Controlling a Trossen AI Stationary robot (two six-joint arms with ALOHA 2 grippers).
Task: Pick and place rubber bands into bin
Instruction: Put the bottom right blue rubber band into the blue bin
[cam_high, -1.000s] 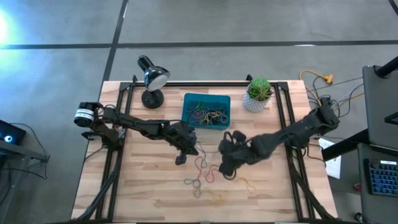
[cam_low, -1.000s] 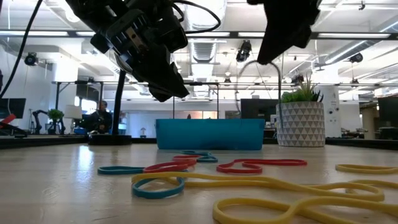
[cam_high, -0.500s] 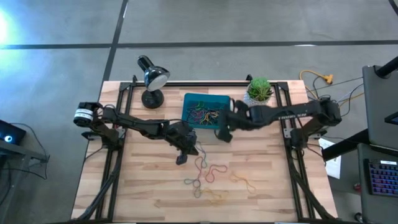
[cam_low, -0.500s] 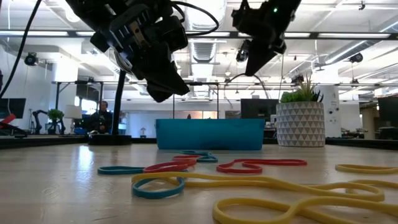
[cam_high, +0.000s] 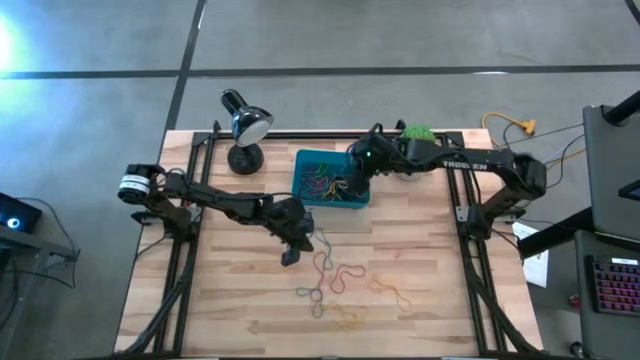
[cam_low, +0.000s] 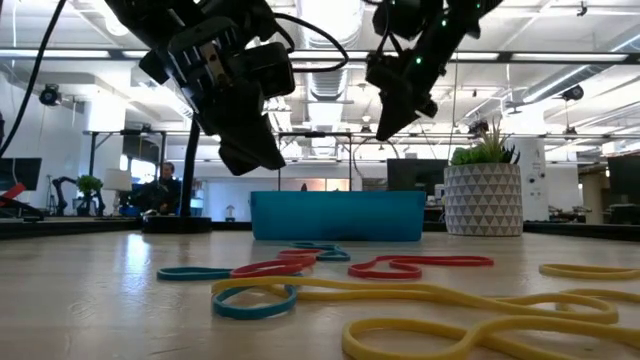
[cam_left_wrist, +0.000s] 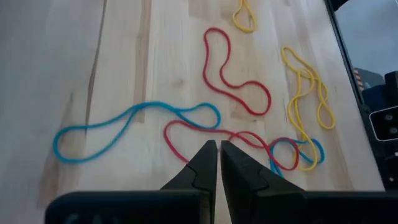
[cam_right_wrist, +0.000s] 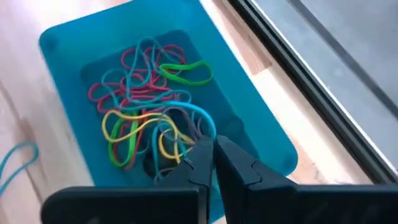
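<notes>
Overhead: pale wooden table (cam_high: 420, 290) on a grey concrete floor. White lettering on the right arm reads "TROSSEN". Teal bin (cam_high: 309, 158) at the back of the table, between a desk lamp (cam_high: 244, 125) and a potted plant (cam_high: 418, 135), holding a tangle of rubber bands (cam_right_wrist: 149, 118). Right gripper (cam_right_wrist: 212, 151) over the bin, fingers closed on a blue band. Left gripper (cam_left_wrist: 218, 158) closed and empty above loose bands (cam_left_wrist: 230, 93) mid-table. Behind: an open workshop with ceiling lights.
</notes>
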